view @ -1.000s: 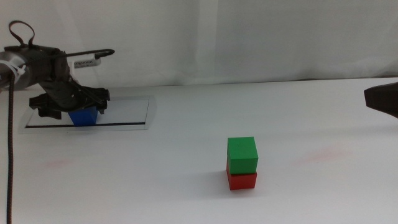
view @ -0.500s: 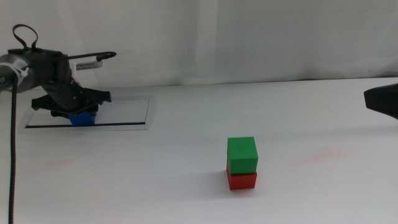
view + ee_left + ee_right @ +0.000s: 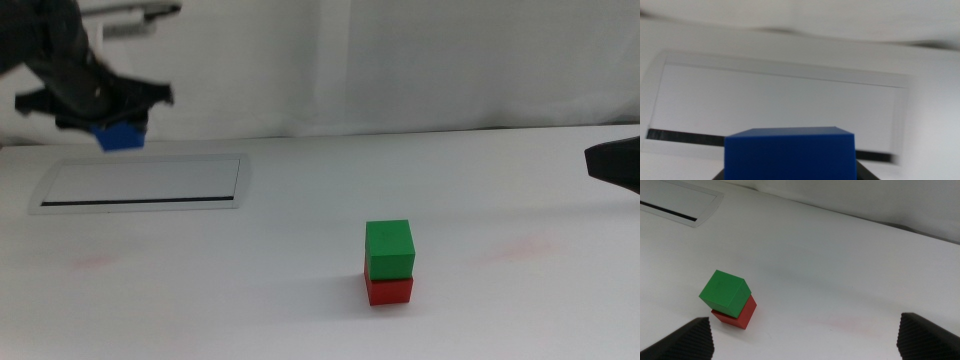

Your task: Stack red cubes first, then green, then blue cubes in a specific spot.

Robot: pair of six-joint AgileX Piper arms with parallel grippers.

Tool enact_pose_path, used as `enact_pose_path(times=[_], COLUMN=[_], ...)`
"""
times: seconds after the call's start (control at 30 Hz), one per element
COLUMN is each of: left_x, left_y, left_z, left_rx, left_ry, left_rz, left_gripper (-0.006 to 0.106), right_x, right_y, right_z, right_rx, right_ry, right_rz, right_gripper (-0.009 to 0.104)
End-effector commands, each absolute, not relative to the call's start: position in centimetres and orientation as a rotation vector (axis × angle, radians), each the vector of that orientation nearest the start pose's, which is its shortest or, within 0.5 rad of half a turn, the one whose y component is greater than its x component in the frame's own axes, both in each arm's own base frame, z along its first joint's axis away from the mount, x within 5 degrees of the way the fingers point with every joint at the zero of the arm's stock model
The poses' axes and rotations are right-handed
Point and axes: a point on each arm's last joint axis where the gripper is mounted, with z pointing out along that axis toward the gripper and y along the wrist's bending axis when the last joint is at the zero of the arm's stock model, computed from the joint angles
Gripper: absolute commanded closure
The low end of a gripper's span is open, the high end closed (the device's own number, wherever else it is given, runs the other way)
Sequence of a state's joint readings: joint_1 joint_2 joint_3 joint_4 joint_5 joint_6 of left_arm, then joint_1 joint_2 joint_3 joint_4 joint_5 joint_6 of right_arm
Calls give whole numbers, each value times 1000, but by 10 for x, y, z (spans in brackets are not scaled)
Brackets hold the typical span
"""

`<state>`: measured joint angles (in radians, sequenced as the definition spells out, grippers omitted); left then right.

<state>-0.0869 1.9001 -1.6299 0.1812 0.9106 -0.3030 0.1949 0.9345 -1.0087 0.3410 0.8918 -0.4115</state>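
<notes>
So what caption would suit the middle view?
Left gripper lifts the blue cube above the plate; green cube tops red.

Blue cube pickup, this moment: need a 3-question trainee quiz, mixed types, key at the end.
1. True or false: the green cube sits directly on the red cube.
2. Multiple choice: where is the blue cube?
A. lying on the grey-framed plate
B. held in the left gripper, lifted clear above the plate
C. on top of the green cube
3. Short answer: where is the right gripper, and what state are its jaws in?

Key
1. True; the green one is turned slightly off the red one's edges.
2. B
3. Waiting at the right side of the table, apart from the stack, with its jaws open and holding nothing.
</notes>
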Motion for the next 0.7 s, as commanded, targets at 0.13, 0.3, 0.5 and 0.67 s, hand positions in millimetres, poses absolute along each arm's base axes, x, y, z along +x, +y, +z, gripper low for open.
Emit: enact_pose_path(times=[0.13, 0.3, 0.5, 0.67], left_x=[355, 303, 259, 242], left_y=[-90, -143, -218, -262], left_z=[361, 396, 389, 367], left_rx=[-65, 27, 150, 210], left_ry=[2519, 2460, 2464, 2490], left_rz=[-25, -104, -149, -151], left_gripper=[103, 103, 103, 103], right_x=[166, 166, 165, 165], right_y=[57, 57, 58, 58], right_z=[377, 377, 377, 377], right_rx=[-577, -578, -576, -576], right_ry=[2191, 2193, 2197, 2197], right_rz=[299, 299, 316, 318], right_gripper=[-8, -8, -8, -8])
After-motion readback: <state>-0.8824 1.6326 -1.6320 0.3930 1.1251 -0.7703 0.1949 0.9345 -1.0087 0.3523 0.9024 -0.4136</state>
